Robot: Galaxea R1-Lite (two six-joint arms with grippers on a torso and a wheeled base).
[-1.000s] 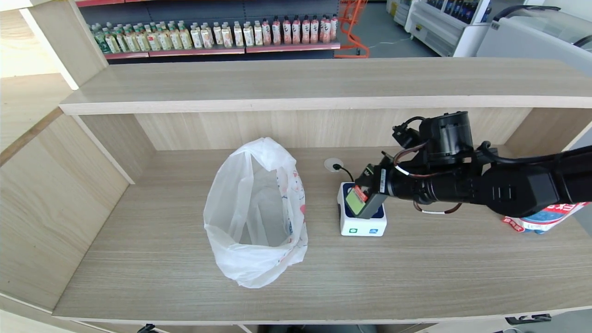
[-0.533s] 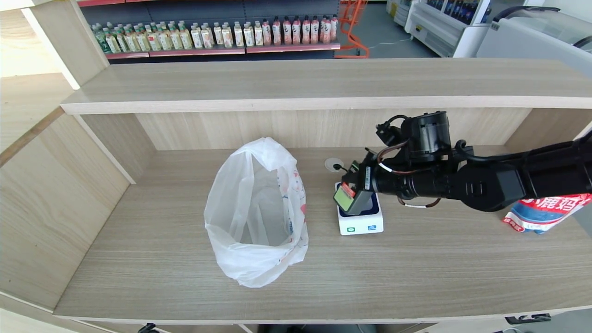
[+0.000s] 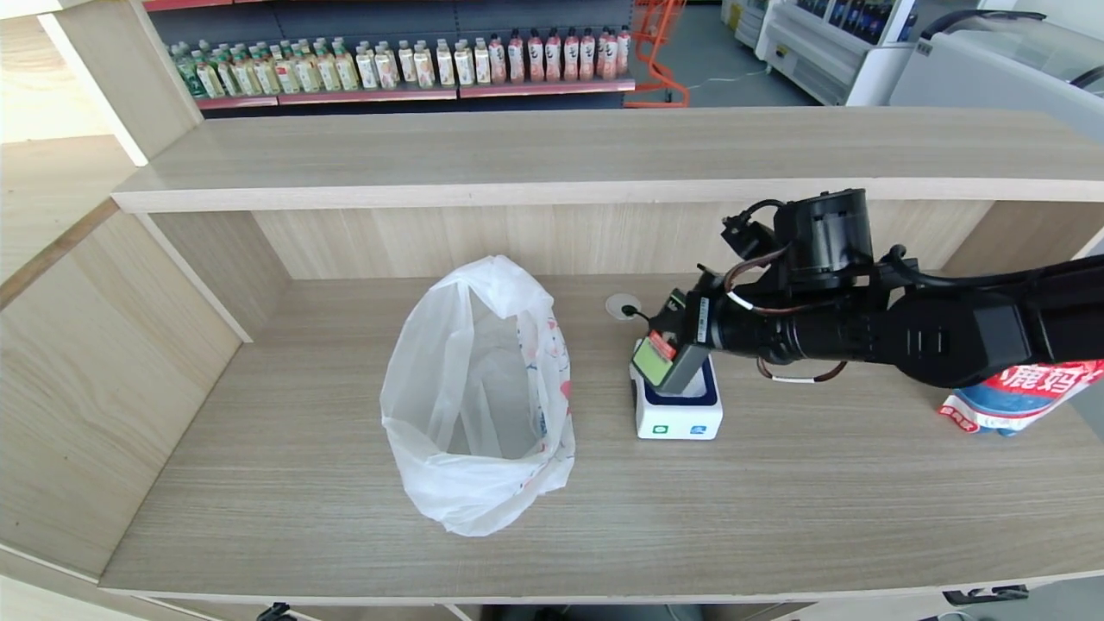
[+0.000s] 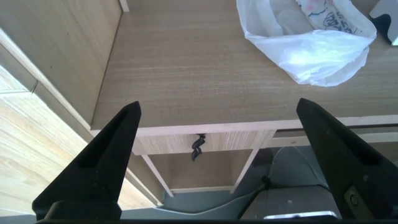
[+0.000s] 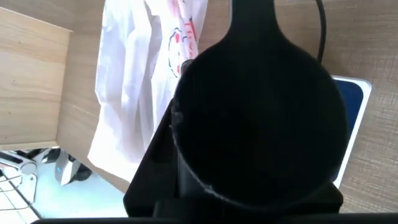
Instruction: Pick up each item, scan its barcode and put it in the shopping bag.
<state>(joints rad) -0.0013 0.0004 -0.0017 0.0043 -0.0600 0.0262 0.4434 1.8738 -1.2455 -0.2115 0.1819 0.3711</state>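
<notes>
My right gripper is shut on a small pack with a green face and a red end. It holds the pack tilted just above the left part of the white scanner, which has a blue top. In the right wrist view the pack is a dark mass close to the lens, with the scanner behind it. The white shopping bag stands open on the counter left of the scanner. My left gripper is open, off the counter's front edge, and the shopping bag lies beyond it.
A red, white and blue snack bag lies at the counter's right end, partly under my right arm. The scanner's black cable runs to a round port behind it. Wooden walls enclose the counter at the back and left.
The right arm shifted a little left with the pack, then came back slightly right and up over the scanner. The bag and scanner have not moved.
</notes>
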